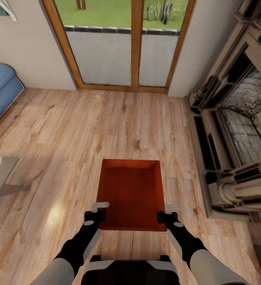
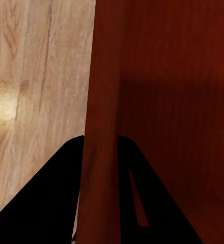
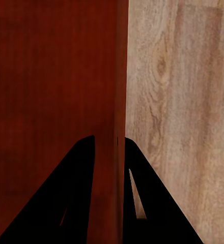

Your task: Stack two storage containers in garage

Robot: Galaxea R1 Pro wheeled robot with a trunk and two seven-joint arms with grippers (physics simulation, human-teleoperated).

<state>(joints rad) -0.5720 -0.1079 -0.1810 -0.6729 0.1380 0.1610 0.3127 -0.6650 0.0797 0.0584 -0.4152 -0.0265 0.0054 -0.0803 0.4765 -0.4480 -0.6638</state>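
Nearest: left gripper (image 1: pixel 100 210) clamped on the bin's (image 1: pixel 132 190) left wall, right gripper (image 1: pixel 166 211) clamped on its right wall; each wrist view shows the wall pinched between dark fingers (image 2: pixel 61 198), and the head view shows both grippers at these walls. Bin held over plank floor (image 1: pixel 67 130) in the living room. Beyond: fireplace (image 1: pixel 233 130), sofa (image 1: pixel 0 91), glass doors (image 1: pixel 122 43). Judged early: carry, placing and stacking all remain.
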